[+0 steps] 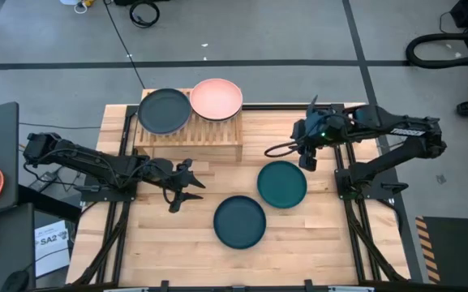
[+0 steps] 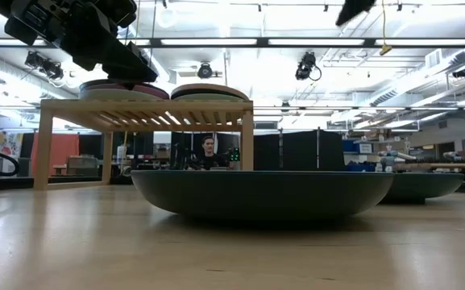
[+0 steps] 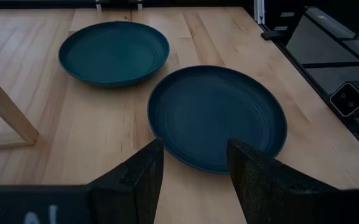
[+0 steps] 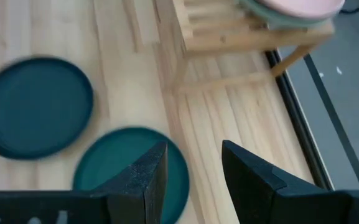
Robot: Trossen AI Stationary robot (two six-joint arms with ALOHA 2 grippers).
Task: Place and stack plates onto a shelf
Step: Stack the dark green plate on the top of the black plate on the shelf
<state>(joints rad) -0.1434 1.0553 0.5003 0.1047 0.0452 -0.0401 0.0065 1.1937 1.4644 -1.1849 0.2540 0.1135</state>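
Observation:
The light-wood shelf point(image 1: 189, 134) stands at the table's far side. A black plate point(image 1: 165, 110) and a pink plate point(image 1: 216, 98) lie on its slatted top, each seeming to rest on another plate. A green-teal plate point(image 1: 282, 184) and a dark teal plate point(image 1: 239, 221) lie flat on the tabletop. My left gripper point(image 1: 183, 186) hovers open, left of the dark teal plate point(image 3: 216, 115), touching nothing. My right gripper point(image 1: 308, 158) hangs open above the table, just beyond the green-teal plate point(image 4: 114, 168), and is also free.
The shelf's legs point(image 3: 5, 106) stand on the table beyond the two loose plates. Bare wood lies between the shelf and the plates and toward the near edge. Both arm bases flank the table. A person point(image 2: 208, 149) sits in the room beyond.

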